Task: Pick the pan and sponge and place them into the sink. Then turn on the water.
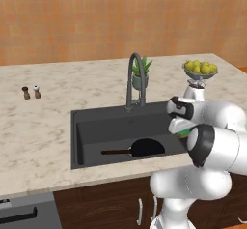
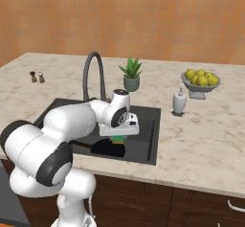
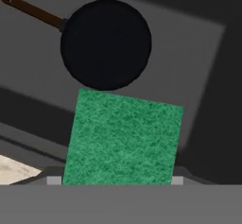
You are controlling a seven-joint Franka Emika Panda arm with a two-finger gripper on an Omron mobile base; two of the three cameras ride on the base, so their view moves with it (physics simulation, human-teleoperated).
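We see the pan [image 1: 147, 148] lying in the sink [image 1: 96, 126] near its front wall, handle pointing left. Our gripper [image 2: 117, 138] hangs over the sink's right part, jaws set wide on the green sponge [image 3: 124, 140], carried above the pan and clear of the basin floor.
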